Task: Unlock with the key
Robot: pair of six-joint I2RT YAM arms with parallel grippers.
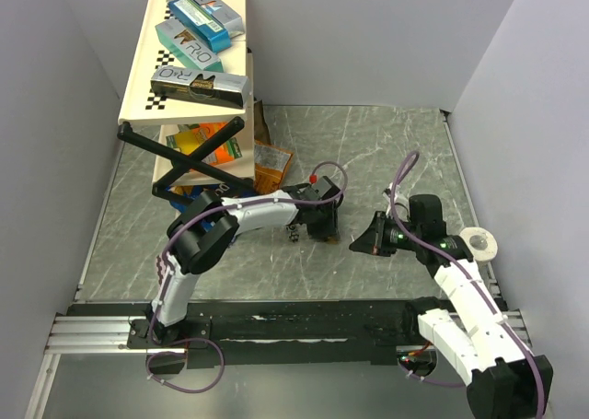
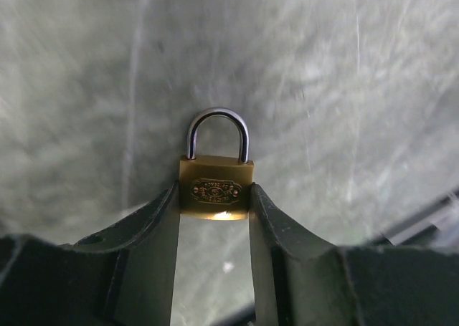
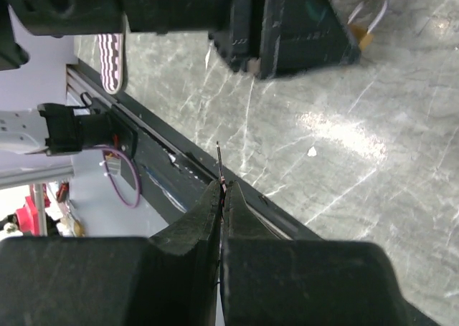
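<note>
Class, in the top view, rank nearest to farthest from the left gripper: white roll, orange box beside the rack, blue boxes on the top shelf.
1. orange box, just behind-left.
2. white roll, far right.
3. blue boxes, top shelf, back left.

You have a grey marbled table top before you. Far left, a tilted cream shelf board holds a blue carton, a teal carton and a black carton; orange boxes lie under it. A white tape roll sits by the right wall.
</note>
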